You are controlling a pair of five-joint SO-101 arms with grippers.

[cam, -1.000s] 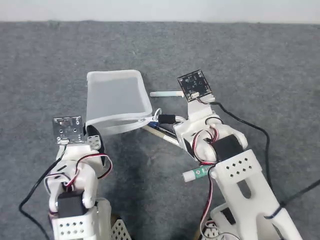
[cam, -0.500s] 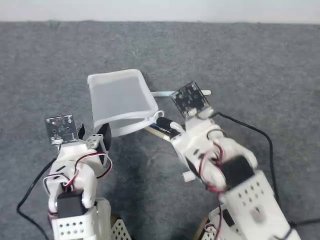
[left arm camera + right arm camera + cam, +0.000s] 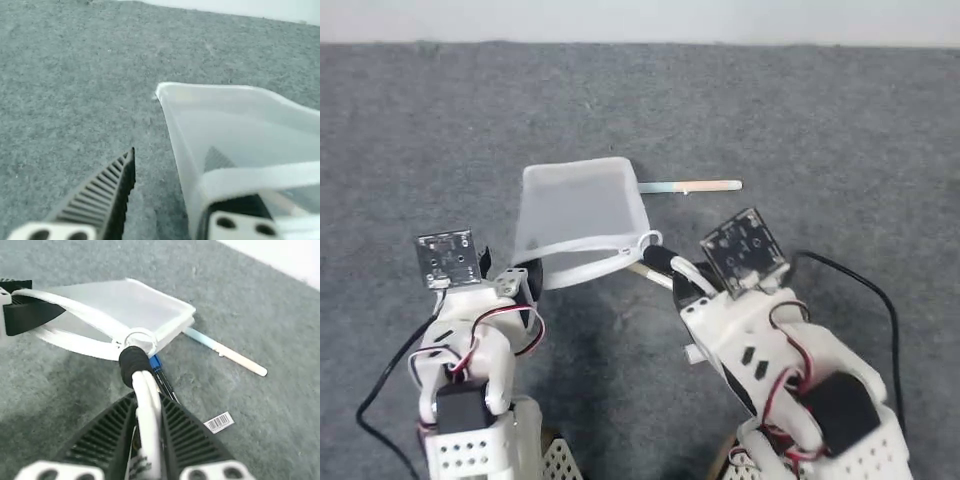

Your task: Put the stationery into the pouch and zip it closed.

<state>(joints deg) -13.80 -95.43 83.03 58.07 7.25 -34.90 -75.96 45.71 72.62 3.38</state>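
Note:
The translucent white pouch (image 3: 582, 210) lies open-mouthed on the grey mat between the two arms. My right gripper (image 3: 665, 265) is shut on a white strap with a black end (image 3: 136, 365), and that end touches the zip's ring pull (image 3: 139, 340). My left gripper (image 3: 525, 282) is open at the pouch's other mouth corner. In the left wrist view the pouch (image 3: 240, 130) has its zip band lying across one finger (image 3: 235, 215). A blue pen (image 3: 159, 371) lies under the held strap. A pale blue and white pen (image 3: 690, 186) rests beyond the pouch.
A small white item with a barcode label (image 3: 219, 422) lies on the mat beside the right arm (image 3: 790, 370). The grey mat (image 3: 840, 120) spreads open to the far side and both sides. A pale wall edge (image 3: 640, 20) bounds the back.
The right arm has drawn back toward the near right, and the pouch has slid right with it. The pale blue and white pen is now uncovered. The left gripper opened.

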